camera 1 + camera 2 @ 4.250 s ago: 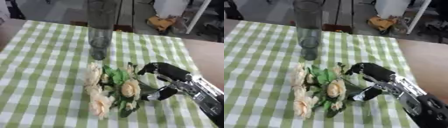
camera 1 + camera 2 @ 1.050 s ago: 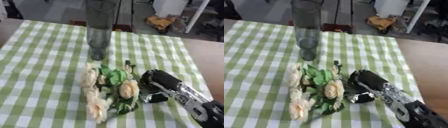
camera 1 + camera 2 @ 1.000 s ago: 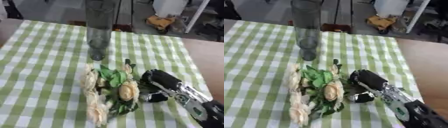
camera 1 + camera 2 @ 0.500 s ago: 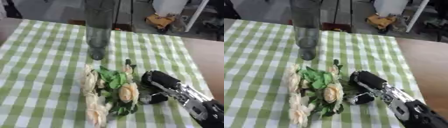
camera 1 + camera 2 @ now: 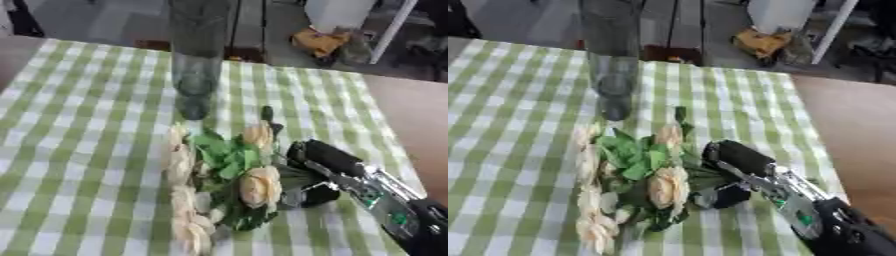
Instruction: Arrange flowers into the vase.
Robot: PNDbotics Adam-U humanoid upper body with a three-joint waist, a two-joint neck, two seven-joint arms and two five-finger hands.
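A bunch of cream flowers [image 5: 229, 175] with green leaves lies on the checked cloth, blooms spread from the middle toward the near edge. Behind it stands a tall clear glass vase [image 5: 198, 60], upright, with nothing in it. My right hand [image 5: 317, 167] comes in from the lower right and lies against the right side of the bunch, its fingers curled round the stems and leaves there. The stems show between the fingers. My left hand shows in neither view.
The table wears a green and white checked cloth [image 5: 79, 130]; its right edge [image 5: 394, 145] runs close beside my right arm. Beyond the far edge are floor, a white box [image 5: 341, 12] and an orange-brown object [image 5: 319, 42].
The right hand has closed in on the bunch from an open pose beside it. The flowers have shifted a little, and the whole view has drifted slightly.
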